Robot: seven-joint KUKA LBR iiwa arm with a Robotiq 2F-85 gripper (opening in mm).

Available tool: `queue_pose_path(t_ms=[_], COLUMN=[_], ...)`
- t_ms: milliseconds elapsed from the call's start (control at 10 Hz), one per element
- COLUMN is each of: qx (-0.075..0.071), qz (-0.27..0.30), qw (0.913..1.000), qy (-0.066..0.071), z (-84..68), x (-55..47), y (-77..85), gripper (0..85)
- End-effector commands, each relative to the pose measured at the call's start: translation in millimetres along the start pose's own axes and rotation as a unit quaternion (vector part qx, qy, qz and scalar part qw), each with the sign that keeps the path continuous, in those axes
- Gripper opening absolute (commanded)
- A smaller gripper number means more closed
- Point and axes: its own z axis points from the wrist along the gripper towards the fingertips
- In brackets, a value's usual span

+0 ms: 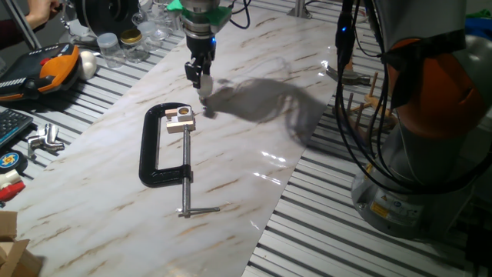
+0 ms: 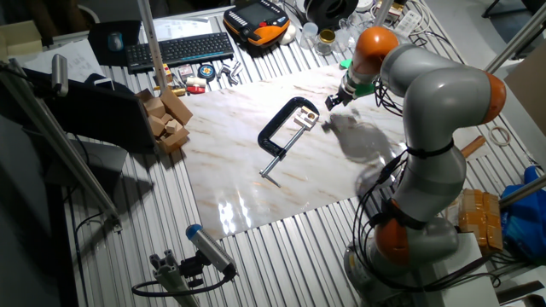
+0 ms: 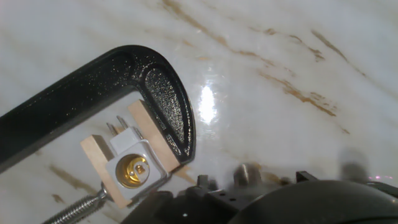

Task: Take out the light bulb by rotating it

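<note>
Pincer (image 1: pixel 204 83) releases small frosted light bulb (image 1: pixel 206 87) above veined marble slab (image 1: pixel 254 146), beside glossy black C-clamp (image 1: pixel 157 150).

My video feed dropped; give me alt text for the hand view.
An empty white lamp socket, brass contact showing, sits between two wooden blocks held in a black C-clamp on the marble table.

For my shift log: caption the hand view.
Empty white socket between two wooden blocks, clamped in a black C-clamp on marble tabletop.
</note>
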Motion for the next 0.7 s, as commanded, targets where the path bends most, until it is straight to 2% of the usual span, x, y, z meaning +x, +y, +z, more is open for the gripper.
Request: queue_pose_path(t_ms=[0, 300, 400, 600], qx=[0.000, -0.002, -0.002, -0.004], qz=[0.000, 0.003, 0.005, 0.002], qw=[1.0000, 1.0000, 1.0000, 0.9999], qy=[0.000, -0.001, 0.000, 0.014], z=[0.4, -3.1, -6.5, -14.2], x=[0.0, -2.3, -4.1, -5.7], y=[0.2, 4.3, 9.8, 22.2], gripper=[85.0, 85.0, 68.0, 34.0])
